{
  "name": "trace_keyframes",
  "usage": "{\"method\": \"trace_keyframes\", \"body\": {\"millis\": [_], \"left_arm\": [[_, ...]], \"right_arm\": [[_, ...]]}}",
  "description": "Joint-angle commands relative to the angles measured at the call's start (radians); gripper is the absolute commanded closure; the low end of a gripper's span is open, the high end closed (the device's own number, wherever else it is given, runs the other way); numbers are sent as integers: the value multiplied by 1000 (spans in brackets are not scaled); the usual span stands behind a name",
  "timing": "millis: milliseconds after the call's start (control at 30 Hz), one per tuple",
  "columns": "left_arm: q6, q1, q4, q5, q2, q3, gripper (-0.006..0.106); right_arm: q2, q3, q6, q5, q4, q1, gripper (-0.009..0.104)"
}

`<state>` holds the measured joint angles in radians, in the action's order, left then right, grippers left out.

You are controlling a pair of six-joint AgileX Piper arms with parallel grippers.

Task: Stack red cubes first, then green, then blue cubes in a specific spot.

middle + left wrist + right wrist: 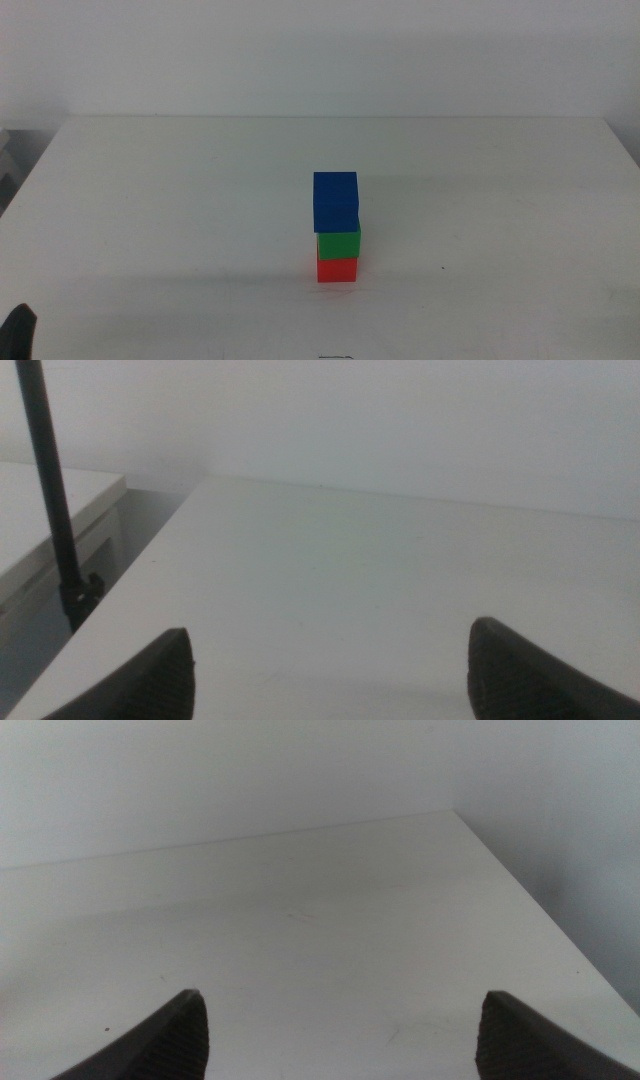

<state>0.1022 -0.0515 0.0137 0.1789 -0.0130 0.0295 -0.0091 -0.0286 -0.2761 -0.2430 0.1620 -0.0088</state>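
At the near left corner of the middle view a dark sliver of the left end effector (pixel 20 330) shows at the edge of the white surface (pixel 150 200). Its own wrist view shows the jaws spread wide with nothing between them (pixel 330 670). The right end effector (pixel 340 1035) is out of the middle view; its wrist view likewise shows jaws wide apart and empty, over bare surface.

Farther in, near the middle of the surface, stands one stack of three cubes: one red cube (pixel 337 269) at the bottom, one green cube (pixel 339 242) on it, and one blue cube (pixel 335 201) on top, sitting slightly off to the left. The stack lies to the right of and beyond the left end effector, well apart from it.

Judged from this order, the stacking looks complete, so neither arm seems to need another grasp.
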Motion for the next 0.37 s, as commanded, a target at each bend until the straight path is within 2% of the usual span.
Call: {"method": "trace_keyframes", "body": {"millis": [0,333], "left_arm": [[2,21,4,-81,-22,-3,7],[2,60,5,-81,-22,-3,7]], "right_arm": [[-23,18,5,72,8,-5,2],[-23,18,5,72,8,-5,2]]}}
